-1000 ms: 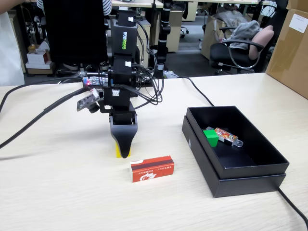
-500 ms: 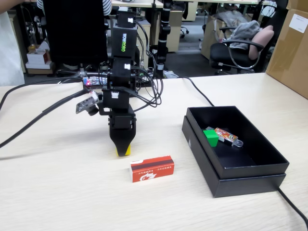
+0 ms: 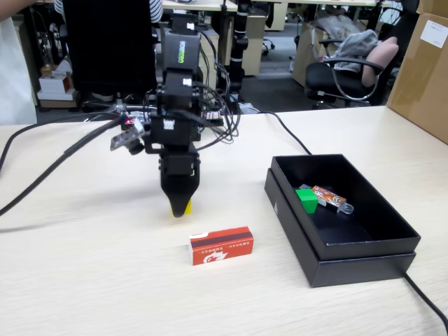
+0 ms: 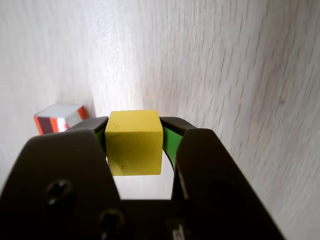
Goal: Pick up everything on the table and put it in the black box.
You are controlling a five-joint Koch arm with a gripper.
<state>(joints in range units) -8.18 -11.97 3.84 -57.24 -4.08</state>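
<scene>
My gripper points straight down at the table and is shut on the yellow cube. In the wrist view the yellow cube sits squeezed between the two green-lined black jaws of the gripper. The red carton lies flat on the table just in front and to the right of the gripper; its white end shows in the wrist view. The black box stands at the right. The green cube lies inside it.
An orange-patterned stick with a clear end lies in the box beside the green cube. Black cables run across the table at the left and one at the right front. A brown cardboard carton stands at the far right.
</scene>
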